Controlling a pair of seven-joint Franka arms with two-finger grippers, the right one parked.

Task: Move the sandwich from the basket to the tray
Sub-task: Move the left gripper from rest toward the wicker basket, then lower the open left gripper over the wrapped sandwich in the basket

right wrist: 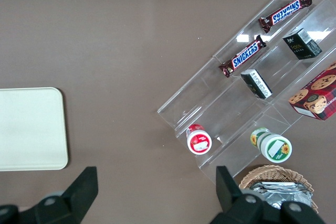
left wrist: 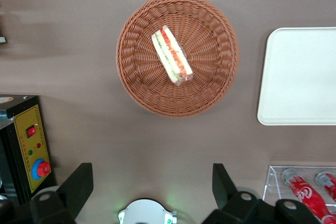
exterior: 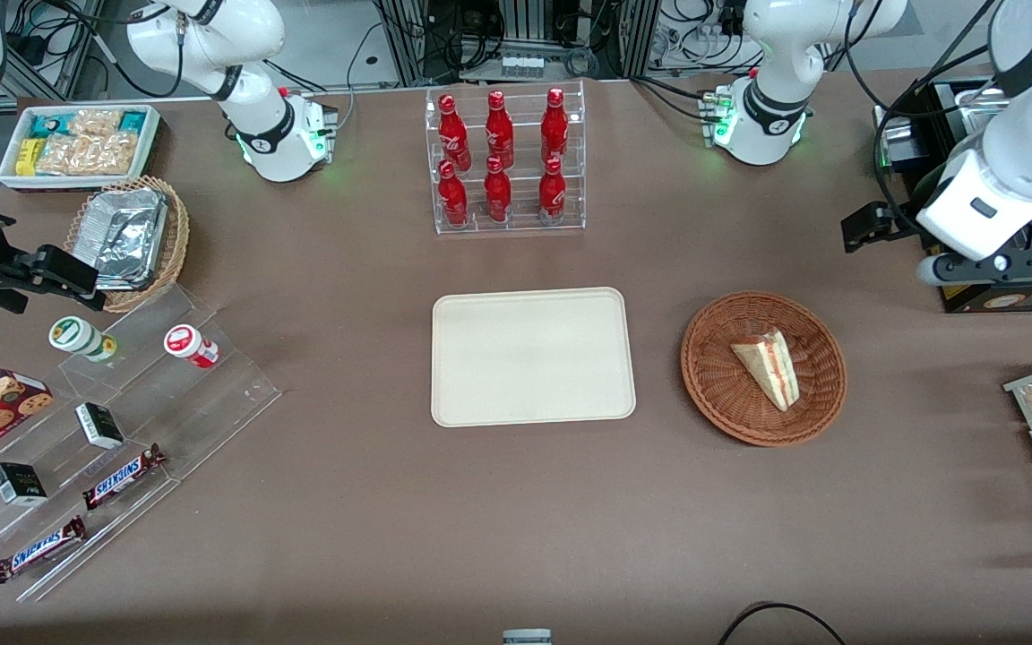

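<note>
Surface (exterior: 373,502): matte brown, flat. Basket (exterior: 720,376): round, shallow, reddish-brown woven wicker; holds one sandwich (exterior: 769,366), a triangular wedge of pale bread lying on its side, with red and green filling bands showing along the cut edge. Tray (exterior: 533,356): flat cream-beige rectangle with rounded corners and a low rim, nothing on it, beside the basket toward the parked arm's end. End effector (left wrist: 152,184): black, two fingers (left wrist: 79,182) spread wide apart, gripping nothing, raised above the surface; in the front view the fingers show beside the arm's white wrist, near that picture's edge at the working arm's end. The sandwich lies well apart from the end effector, below it and nearer the front camera, with bare surface between; the tray lies farther still from the end effector. Bottle rack (exterior: 509,161): clear acrylic, stepped, six red bottles upright in two rows. Control box (left wrist: 26,140): black, with a yellow panel and red button, just beside the end effector.
</note>
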